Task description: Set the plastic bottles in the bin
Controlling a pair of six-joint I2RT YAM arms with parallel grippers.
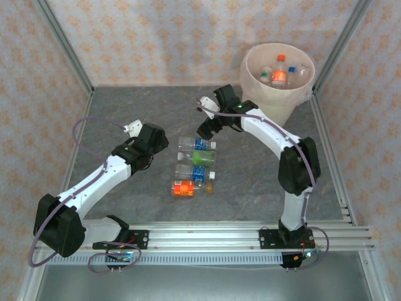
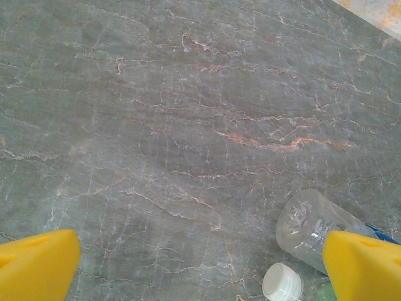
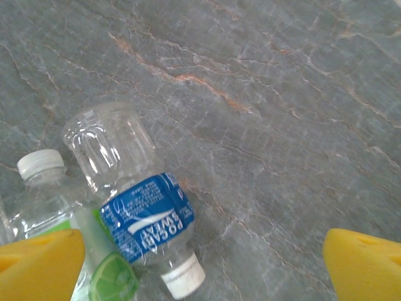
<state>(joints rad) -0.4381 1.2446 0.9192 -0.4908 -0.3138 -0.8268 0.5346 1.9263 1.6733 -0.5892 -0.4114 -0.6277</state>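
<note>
White-shelled arms with black joints are trailing lilac cables; the left hand and right hand are showing yellow fingertips

Table: grey marble, rust-orange veins. Walls: cream, peach floral print. Bin: cream-white, pale pink liner. Clear bottles, far to near: blue-label bottle, green-label bottle, second blue-label bottle, orange bottle; white caps on the far two. Left gripper, right gripper: yellow fingers. Arms black and white

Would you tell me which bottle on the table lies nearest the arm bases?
The orange-labelled bottle, at the row's near end; the green-labelled bottle and blue-labelled bottles lie farther back.
</note>
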